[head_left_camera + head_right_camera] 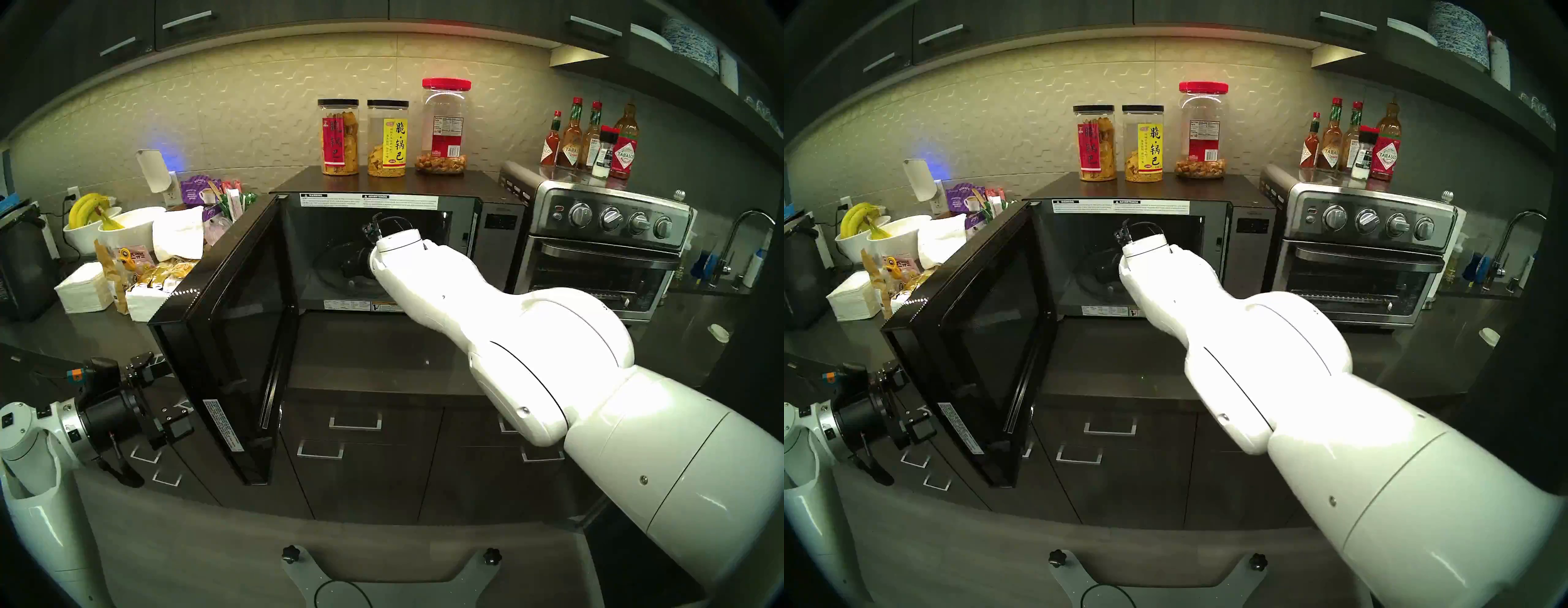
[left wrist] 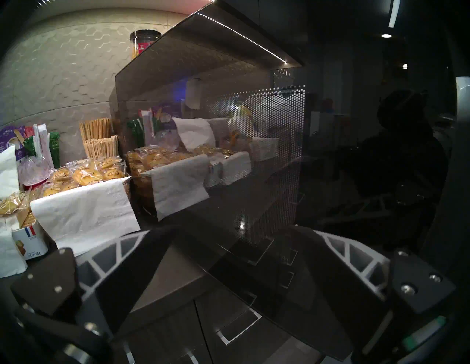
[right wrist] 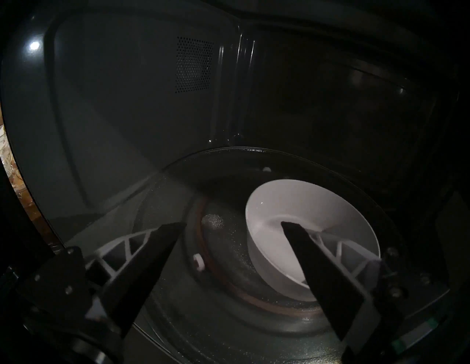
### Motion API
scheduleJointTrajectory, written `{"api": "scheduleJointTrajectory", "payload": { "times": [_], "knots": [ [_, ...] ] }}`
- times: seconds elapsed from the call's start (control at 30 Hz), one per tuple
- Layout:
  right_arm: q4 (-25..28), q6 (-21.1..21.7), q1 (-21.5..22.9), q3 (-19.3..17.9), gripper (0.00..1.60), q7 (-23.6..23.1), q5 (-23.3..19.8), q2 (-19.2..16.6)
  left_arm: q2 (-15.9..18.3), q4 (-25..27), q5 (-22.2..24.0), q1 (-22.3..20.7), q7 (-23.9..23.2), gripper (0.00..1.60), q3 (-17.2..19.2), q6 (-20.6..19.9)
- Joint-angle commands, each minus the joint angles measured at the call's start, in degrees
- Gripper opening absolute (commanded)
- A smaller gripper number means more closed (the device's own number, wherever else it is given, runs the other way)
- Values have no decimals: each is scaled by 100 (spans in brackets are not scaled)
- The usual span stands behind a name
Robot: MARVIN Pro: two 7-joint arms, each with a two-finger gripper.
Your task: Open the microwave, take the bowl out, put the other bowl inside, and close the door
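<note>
From the head views, the door (image 1: 229, 339) of the microwave (image 1: 500, 225) stands swung wide to its left, and the right arm reaches deep into the cavity, its gripper hidden behind its own wrist there; the left gripper (image 1: 163, 397) waits just outside the door's outer face, jaws apart. Readable from here: WARNING and ADVERTENCIA strips along the microwave's upper frame, TABASCO on the bottles (image 1: 625, 157) right of it, and Chinese characters on the jars (image 1: 388, 142) on top. The left wrist view shows the door's glass with the counter's snacks reflected in it, and the left fingers spread. In the right wrist view the right gripper (image 3: 232, 223) is open over the glass turntable (image 3: 178, 178), one finger hanging over the white bowl (image 3: 300, 203) (empty), the other outside its near wall. I would lower until the wall sits between the fingers, close gently, then lift clear before withdrawing.
</note>
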State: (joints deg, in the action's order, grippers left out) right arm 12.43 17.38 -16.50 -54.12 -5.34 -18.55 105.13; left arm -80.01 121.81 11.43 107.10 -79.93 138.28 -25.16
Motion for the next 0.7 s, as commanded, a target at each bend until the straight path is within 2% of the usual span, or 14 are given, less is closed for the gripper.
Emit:
{"api": "scheduleJointTrajectory", "payload": {
  "times": [0.0, 0.53, 0.6, 0.63, 0.67],
  "knots": [
    [-97, 14, 305, 4, 156, -36, 18, 77, 13, 85, 30, 12, -52, 160, -5, 8],
    [-308, -13, 399, -41, 159, -78, 106, 136, 13, 84, 30, 11, -51, 160, -6, 8],
    [-327, -19, 400, -50, 152, -82, 117, 140, 13, 84, 30, 11, -51, 160, -6, 8],
    [-334, -21, 400, -54, 143, -82, 121, 143, 13, 84, 30, 12, -51, 160, -6, 8],
    [-341, -19, 402, -58, 142, -82, 126, 145, 13, 84, 30, 12, -51, 160, -5, 8]
  ]
}}
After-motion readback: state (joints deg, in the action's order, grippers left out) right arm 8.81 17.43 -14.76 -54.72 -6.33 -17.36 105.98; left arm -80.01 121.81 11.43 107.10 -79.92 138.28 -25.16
